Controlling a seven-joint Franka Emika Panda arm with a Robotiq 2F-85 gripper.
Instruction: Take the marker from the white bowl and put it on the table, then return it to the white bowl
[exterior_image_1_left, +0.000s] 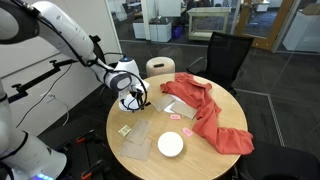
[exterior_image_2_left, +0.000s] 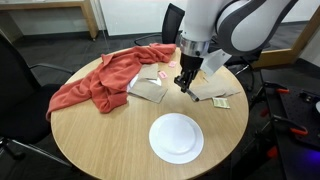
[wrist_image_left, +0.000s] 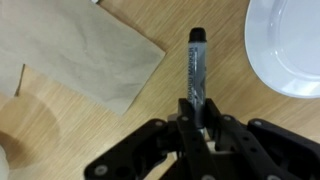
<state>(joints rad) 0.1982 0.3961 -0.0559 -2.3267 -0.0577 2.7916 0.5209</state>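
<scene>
The jaws are clamped on the marker (wrist_image_left: 195, 62), gripping its near end so the rest pokes out ahead of them. The marker is a slim black stick with a greyish printed band along the barrel and a rounded black tip. It is over bare tabletop (wrist_image_left: 100, 140), between a brown paper napkin (wrist_image_left: 75, 50) on the left and the white bowl (wrist_image_left: 290, 45) on the right, outside the bowl. Whether it touches the wood cannot be told.

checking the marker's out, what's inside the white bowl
The white bowl looks empty, its inside uncovered in both exterior views. The marker is in the gripper, over the table. The wrist view crops the bowl.
</scene>
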